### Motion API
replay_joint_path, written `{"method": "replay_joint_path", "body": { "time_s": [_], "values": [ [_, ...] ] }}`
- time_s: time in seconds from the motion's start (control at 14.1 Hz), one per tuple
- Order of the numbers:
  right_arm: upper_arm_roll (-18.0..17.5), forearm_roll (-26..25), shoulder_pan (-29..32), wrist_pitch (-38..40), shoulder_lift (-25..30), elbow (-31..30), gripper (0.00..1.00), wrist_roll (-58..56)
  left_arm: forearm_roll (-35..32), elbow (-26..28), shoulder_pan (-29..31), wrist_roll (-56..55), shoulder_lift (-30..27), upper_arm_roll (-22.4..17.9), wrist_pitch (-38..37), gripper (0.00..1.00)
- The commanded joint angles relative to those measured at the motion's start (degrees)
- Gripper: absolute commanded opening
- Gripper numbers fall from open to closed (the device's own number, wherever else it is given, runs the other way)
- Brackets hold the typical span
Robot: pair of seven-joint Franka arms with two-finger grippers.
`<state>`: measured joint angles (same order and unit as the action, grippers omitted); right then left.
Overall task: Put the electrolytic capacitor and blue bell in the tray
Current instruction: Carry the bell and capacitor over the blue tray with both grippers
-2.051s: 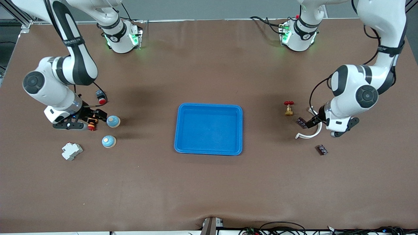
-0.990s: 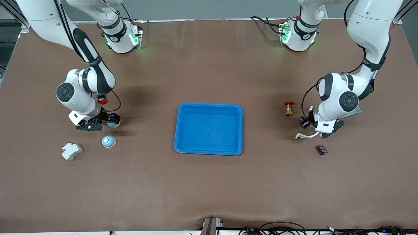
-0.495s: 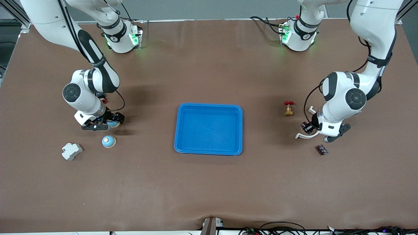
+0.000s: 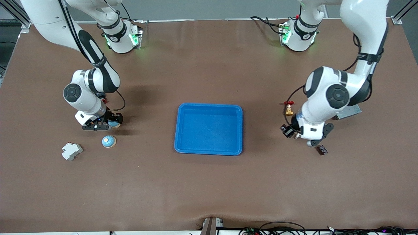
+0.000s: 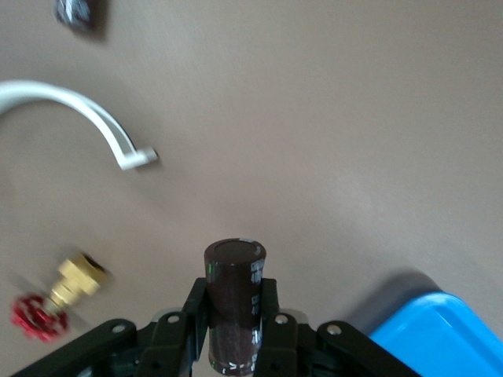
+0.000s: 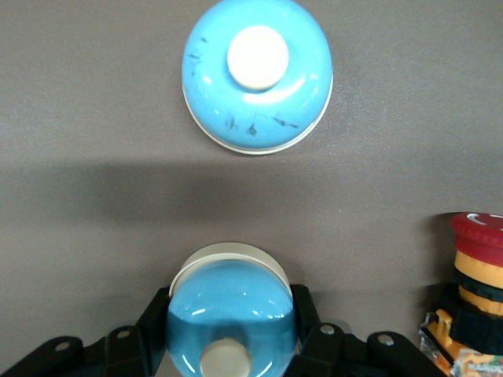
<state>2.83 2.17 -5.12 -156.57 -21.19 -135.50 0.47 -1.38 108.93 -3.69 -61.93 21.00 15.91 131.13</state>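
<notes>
The blue tray (image 4: 209,129) sits in the middle of the table, between my two hands, and both coming moves turn on that: each hand has to travel inward toward it. My left gripper (image 5: 236,314) is up in the air over bare table, between the tray and the small parts at the left arm's end; its fingers are closed narrowly on the electrolytic capacitor (image 5: 233,302), a dark brown cylinder held by its sides with its long axis running across the fingers, one flat end cap facing the wrist camera. In the left wrist view a corner of the tray shows just past the fingers, so I judge the tray to be near on that side. A brass valve with a red handwheel (image 4: 288,109), a curved white plastic piece (image 5: 78,118) and a small dark component (image 4: 322,149) lie on the table around that hand. My right gripper (image 6: 232,330) is low at the table toward the right arm's end, well apart from the tray, its fingers set against the two sides of one blue bell (image 6: 232,318), dome and cream button facing up; whether it is lifted I cannot tell. A second blue bell (image 4: 108,141) sits nearer the front camera, a red emergency button (image 6: 476,263) is just beside the held bell, and a white breaker block (image 4: 72,151) lies nearer the table's end
</notes>
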Motion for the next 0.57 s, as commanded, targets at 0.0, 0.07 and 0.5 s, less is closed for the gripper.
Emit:
{"method": "replay_joint_path", "body": {
  "time_s": [0.0, 0.07, 0.5],
  "values": [
    [-0.3, -0.1, -2.0, 1.3, 1.7, 0.6, 0.0, 1.1, 1.1, -2.0, -2.7, -4.2, 1.4, -0.1, -1.1, 0.0],
    [-0.3, 0.0, -3.0, 4.8, 2.5, 2.2, 0.0, 3.1, 1.0, -2.8, -3.4, -6.1, 2.2, -0.1, -1.1, 0.0],
    [-0.3, 0.1, -13.1, 25.2, 2.9, 16.8, 0.0, 21.2, 0.1, -9.2, -12.8, -18.7, 6.7, -0.3, -0.3, 0.0]
  ]
}}
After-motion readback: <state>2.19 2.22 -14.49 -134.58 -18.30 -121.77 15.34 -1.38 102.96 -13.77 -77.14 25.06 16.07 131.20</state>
